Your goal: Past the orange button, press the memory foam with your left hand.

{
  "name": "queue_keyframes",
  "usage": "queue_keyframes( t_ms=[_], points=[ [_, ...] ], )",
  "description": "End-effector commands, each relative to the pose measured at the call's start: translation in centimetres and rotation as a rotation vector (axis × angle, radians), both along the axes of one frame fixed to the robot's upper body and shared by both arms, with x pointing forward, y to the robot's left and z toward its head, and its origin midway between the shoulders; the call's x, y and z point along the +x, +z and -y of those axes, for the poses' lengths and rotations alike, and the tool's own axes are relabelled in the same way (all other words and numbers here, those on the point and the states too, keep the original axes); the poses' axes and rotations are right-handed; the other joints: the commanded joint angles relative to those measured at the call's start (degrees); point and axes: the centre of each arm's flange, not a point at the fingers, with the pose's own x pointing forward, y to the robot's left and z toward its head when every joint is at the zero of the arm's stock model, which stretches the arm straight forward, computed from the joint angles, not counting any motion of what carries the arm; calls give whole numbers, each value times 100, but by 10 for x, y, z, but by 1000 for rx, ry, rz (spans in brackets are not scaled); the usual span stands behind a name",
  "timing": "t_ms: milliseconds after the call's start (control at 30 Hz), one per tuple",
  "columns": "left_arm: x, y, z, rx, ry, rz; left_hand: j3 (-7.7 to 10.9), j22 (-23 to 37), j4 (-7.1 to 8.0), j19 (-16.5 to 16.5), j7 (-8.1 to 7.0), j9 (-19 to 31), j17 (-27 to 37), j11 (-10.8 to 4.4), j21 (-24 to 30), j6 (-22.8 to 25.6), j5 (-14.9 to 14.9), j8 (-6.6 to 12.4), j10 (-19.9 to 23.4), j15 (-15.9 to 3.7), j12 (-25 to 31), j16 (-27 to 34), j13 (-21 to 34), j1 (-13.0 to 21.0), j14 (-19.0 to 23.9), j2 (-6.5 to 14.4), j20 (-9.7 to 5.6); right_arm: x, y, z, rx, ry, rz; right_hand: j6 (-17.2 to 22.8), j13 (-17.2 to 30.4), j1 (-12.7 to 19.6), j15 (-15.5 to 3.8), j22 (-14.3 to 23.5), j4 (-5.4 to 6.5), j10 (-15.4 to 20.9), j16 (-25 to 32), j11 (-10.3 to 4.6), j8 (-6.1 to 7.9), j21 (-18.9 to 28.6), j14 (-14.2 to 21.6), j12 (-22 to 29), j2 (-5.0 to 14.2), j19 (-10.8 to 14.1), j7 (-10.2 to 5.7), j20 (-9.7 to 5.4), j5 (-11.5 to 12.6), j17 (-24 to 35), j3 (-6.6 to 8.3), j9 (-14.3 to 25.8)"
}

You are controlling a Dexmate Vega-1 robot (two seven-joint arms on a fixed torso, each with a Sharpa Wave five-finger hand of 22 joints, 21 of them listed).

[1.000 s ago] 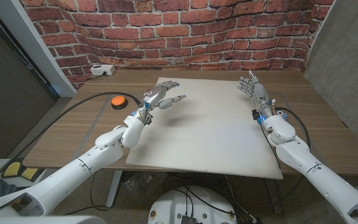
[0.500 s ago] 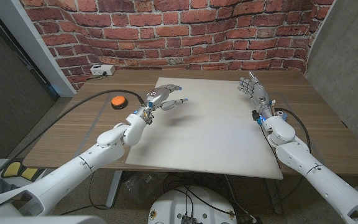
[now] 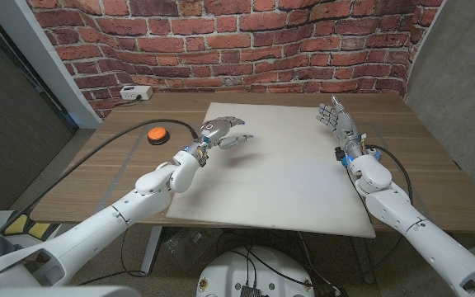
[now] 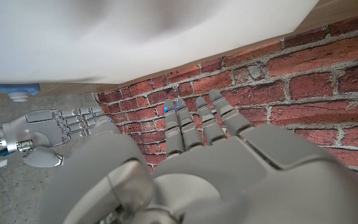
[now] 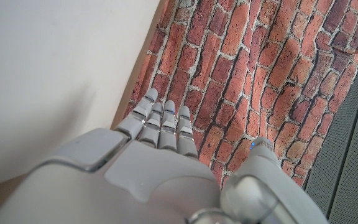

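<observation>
A large white memory foam sheet point(image 3: 287, 173) covers the middle of the wooden table. An orange button point(image 3: 156, 134) on a black base sits left of the foam. My left hand point(image 3: 225, 132) hovers above the foam's far left part, past the button, fingers spread and holding nothing. Its shadow falls on the foam just beneath it. My right hand point(image 3: 338, 120) stands upright with fingers apart at the foam's far right edge, empty. In the left wrist view my left hand point(image 4: 191, 155) points at the brick wall, with the foam point(image 4: 135, 31) and my right hand point(image 4: 48, 127) also visible.
A black cable point(image 3: 97, 144) runs from my left wrist over the table's left side. A white power box point(image 3: 136, 93) sits at the far left corner by the brick wall point(image 3: 237, 41). A blue-capped item point(image 4: 18, 91) lies near the foam's edge.
My left hand has moved lower over the foam, and its fingers have curled down slightly. The right hand has stayed where it was.
</observation>
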Motion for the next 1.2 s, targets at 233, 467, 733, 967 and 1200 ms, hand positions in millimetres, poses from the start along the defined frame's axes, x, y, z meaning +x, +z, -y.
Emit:
queue_keyframes(
  t_ms=[233,467,733,967,1200],
  points=[
    [9,-15,13,38,9,-62,62,13,-19,62,50,7,10,60,-31,99,-49,26,110,-148,16,9,23,107,187,59,70,0,-1,3,8,4,3,-56,24,45,20,9,-34,53,-17,9,-31,-36,20,-31,45,39,-54,32,29,22,29,33],
    [12,-16,13,39,9,-82,82,14,-13,120,67,9,16,44,-42,147,-80,1,159,-121,-3,65,25,137,515,86,195,0,-2,4,8,2,-3,-49,25,48,0,10,-38,54,-17,5,-29,-46,23,-33,47,44,-66,36,26,22,29,34],
    [17,-20,14,47,16,-88,88,16,-11,97,80,10,15,108,-61,172,-90,-4,146,-142,-21,-7,27,147,381,90,219,-2,-1,4,1,0,-6,-43,26,51,-2,11,-40,61,-18,5,-28,-53,24,-32,51,53,-67,34,24,23,29,35],
    [22,-26,15,53,12,-108,96,16,-14,105,83,11,14,89,-68,207,-95,-4,174,-127,-21,-20,28,163,374,94,122,-3,-1,3,-2,-2,-9,-41,27,53,2,11,-42,58,-17,1,-28,-58,28,-35,54,57,-69,32,24,23,29,35],
    [26,-31,15,57,17,-123,106,15,-21,227,102,11,13,135,-34,305,-100,16,194,-120,-26,-23,29,186,399,94,-3,-4,-2,2,-10,-1,-12,-31,27,59,-4,12,-45,60,-18,4,-25,-68,26,-36,62,61,-80,36,23,23,32,36]
  ],
)
